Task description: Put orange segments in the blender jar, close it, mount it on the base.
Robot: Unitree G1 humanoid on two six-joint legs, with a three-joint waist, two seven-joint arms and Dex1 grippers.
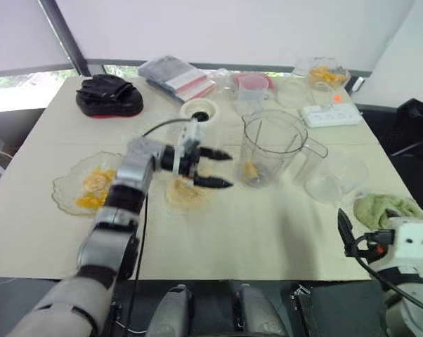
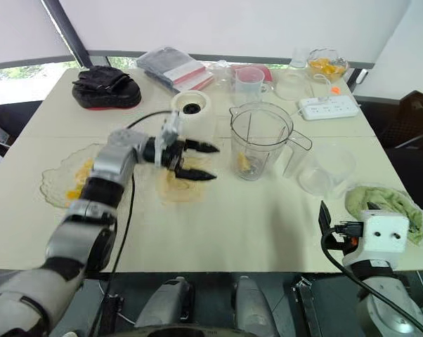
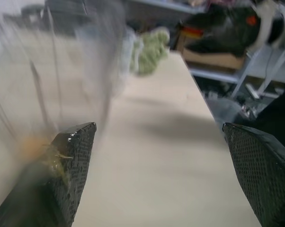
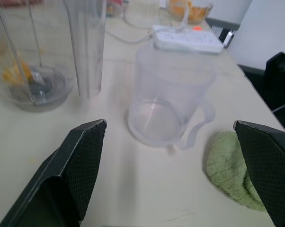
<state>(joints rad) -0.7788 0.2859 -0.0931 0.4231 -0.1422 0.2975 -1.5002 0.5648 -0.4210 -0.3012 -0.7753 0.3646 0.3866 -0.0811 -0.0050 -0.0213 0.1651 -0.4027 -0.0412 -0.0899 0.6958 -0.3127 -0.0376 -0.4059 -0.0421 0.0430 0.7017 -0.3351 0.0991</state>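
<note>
The left gripper (image 1: 222, 169), fingers spread, hovers beside the blender jar (image 1: 268, 147); the right gripper (image 4: 170, 124), likewise spread, sits near the table's (image 1: 268, 232) front right corner.

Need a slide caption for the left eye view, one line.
Left gripper, open, hovers over a dish of orange segments beside the blender jar, which already holds a few pieces.

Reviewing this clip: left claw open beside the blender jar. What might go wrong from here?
1. The left claw hangs open close to the blender jar, which stands free on the table; a sideways reach may knock it into the clear cup beside it.
2. The claw looks empty by the small dish of orange segments; soft pieces may slip from its grip and land short of the jar's rim.
</note>
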